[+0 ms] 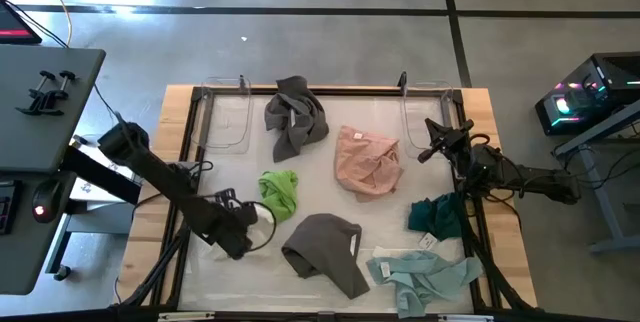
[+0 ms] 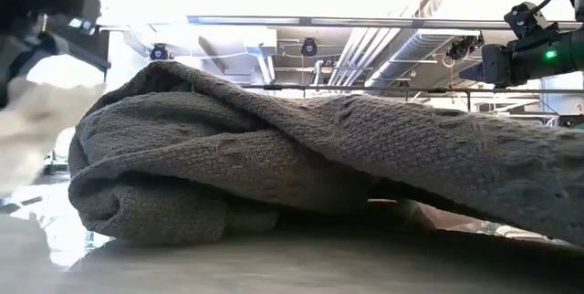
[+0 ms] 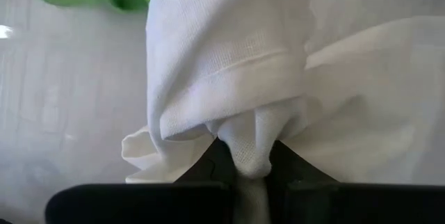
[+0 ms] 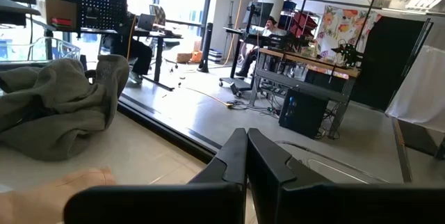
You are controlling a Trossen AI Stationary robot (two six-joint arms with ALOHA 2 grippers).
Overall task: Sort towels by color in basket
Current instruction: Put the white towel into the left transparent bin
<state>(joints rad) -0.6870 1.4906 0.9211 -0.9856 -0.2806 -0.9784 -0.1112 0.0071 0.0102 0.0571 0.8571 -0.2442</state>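
Sorting barely begun — left gripper (image 3: 252, 156) pinching cream towel (image 3: 229, 64) beside lime green towel (image 1: 279, 191); two grey, pink, teal, mint unsorted. Right gripper (image 4: 246, 156) pressed together, idle at far-right edge.

The high view looks straight down on the whole table (image 1: 505, 252); the low view sits at tabletop level, pressed close to a dark grey towel (image 2: 365, 166) also seen from above; the left wrist view faces a cream towel (image 3: 229, 64) closely; the right wrist view faces level across another grey towel (image 4: 55, 106) into the room.
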